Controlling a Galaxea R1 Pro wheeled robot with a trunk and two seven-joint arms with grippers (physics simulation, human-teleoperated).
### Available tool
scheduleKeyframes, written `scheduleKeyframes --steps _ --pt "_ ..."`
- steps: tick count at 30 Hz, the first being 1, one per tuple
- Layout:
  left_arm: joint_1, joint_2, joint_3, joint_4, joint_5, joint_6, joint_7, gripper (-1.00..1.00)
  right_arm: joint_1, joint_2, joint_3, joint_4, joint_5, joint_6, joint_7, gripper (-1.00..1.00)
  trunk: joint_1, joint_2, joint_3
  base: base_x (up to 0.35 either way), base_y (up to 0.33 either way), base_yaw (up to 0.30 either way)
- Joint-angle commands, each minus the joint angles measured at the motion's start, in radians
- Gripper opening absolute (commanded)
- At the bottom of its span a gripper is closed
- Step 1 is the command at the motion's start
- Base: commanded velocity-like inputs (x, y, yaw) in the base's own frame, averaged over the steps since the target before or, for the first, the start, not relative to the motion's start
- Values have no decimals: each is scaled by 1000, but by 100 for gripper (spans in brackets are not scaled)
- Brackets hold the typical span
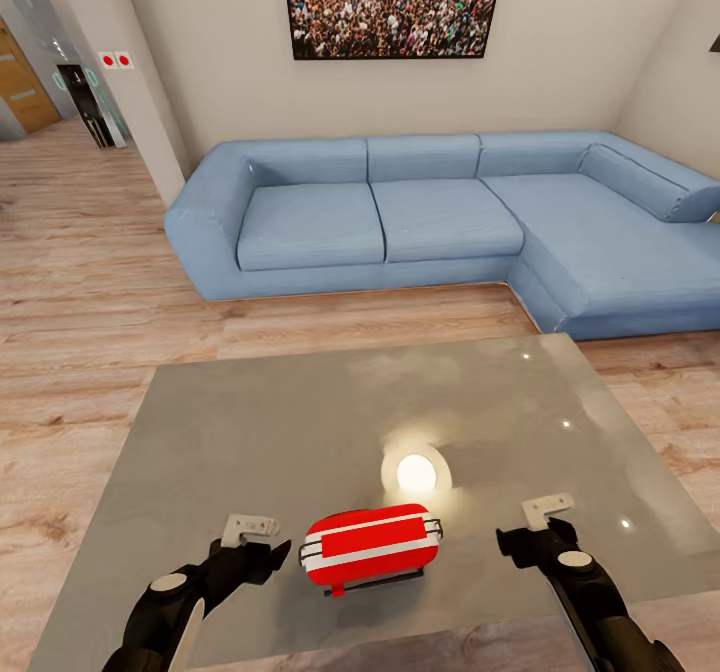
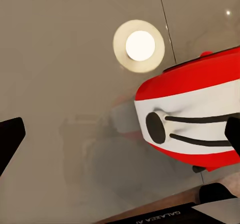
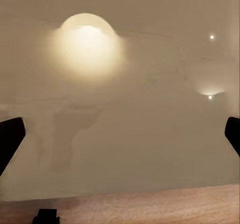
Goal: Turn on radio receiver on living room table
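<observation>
Head view: the radio receiver (image 1: 370,546) lies at the near edge of the table (image 1: 250,432), between the left gripper (image 1: 250,542) and right gripper (image 1: 535,524), both hovering clear of it; the flanking pose probably prepares a reach for the switch. Left wrist view: jaws spread wide, the radio's dial (image 2: 156,128) ahead, nothing gripped. Right wrist view: jaws spread over bare glass, a lamp reflection (image 3: 86,46) ahead
</observation>
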Motion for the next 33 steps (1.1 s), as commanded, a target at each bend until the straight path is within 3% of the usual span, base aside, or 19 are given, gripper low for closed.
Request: scheduleKeyframes --steps 1,5,10,21,33 --pt "0 0 0 1 0 0 0 100 0 0 0 0 0 0 13 100 0 0 0 0 0 0" --pt "23 -7 -23 24 8 3 -11 100 9 15 -1 23 -21 10 35 100 0 0 0 0 0 0" --pt "33 -5 -22 52 16 14 -14 100 17 25 -1 51 -15 12 50 100 0 0 0 0 0 0" --pt "35 -4 -21 114 34 18 -14 100 20 24 -1 111 -9 2 55 100 0 0 0 0 0 0" --pt "35 -4 -19 135 34 18 -14 100 20 21 -3 84 -15 13 58 100 0 0 0 0 0 0"
